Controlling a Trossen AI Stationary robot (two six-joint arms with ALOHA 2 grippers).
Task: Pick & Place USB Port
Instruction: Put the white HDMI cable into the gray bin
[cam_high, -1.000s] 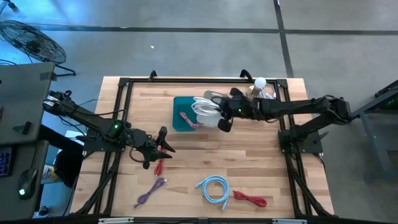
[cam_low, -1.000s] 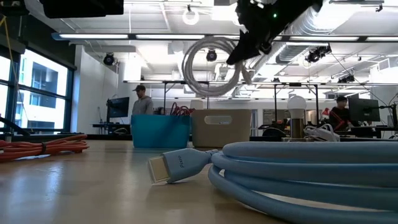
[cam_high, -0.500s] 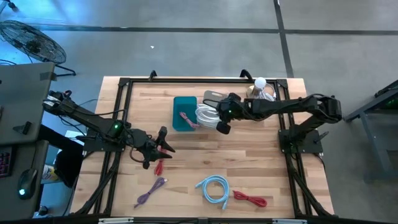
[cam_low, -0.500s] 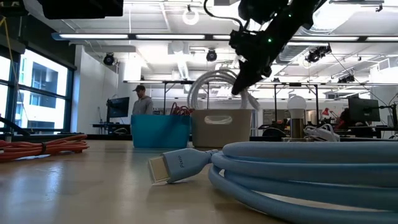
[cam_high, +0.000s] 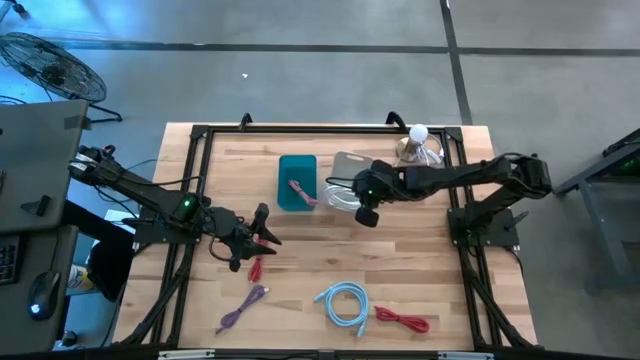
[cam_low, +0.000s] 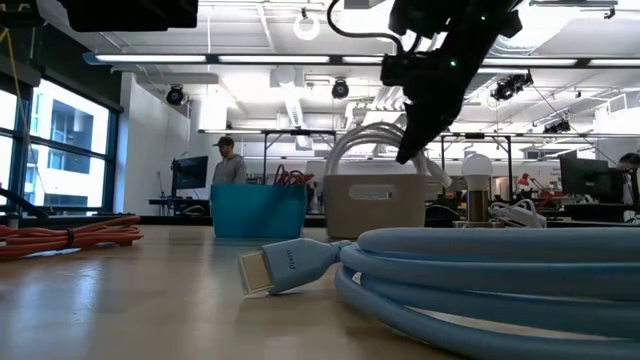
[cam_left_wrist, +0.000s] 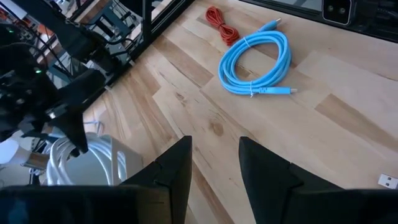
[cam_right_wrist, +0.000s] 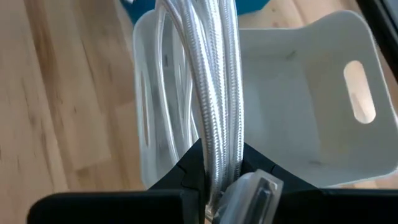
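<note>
Right now the right gripper (cam_right_wrist: 217, 180) is pinched tight on a white cable (cam_right_wrist: 214, 87). Its two dark fingers (cam_right_wrist: 186, 174) squeeze the braided loops, and a silver plug sticks out just beside them. Most of the coil hangs down into the white bin (cam_right_wrist: 311, 112), but some loops stand up above the rim.

From above, the right gripper (cam_high: 364, 203) sits near the middle of the table (cam_high: 440, 290), at the bin's 6 o'clock edge. A teal bin (cam_high: 297, 182) is close at its 9 o'clock, with something pink inside.

The left gripper (cam_high: 262, 229) waits far off at 8 o'clock from the bins. Its jaws are partly open and hold nothing. A small red cable (cam_high: 256, 267) lies just under it.

What could go wrong? I think the stiff coil could spring back up and flop over the bin's edge when the fingers let go. Pushing down at the edge could also tip the light bin.

The low view shows how high the loops (cam_low: 385, 145) stick up over the white bin (cam_low: 375, 205); the high view hides that. The high view shows the blue cable (cam_high: 342, 302), the purple cable (cam_high: 243, 306) and another red cable (cam_high: 402, 320) spread at 6 o'clock. The left wrist view shows the blue cable (cam_left_wrist: 256, 65) as a neat ring
</note>
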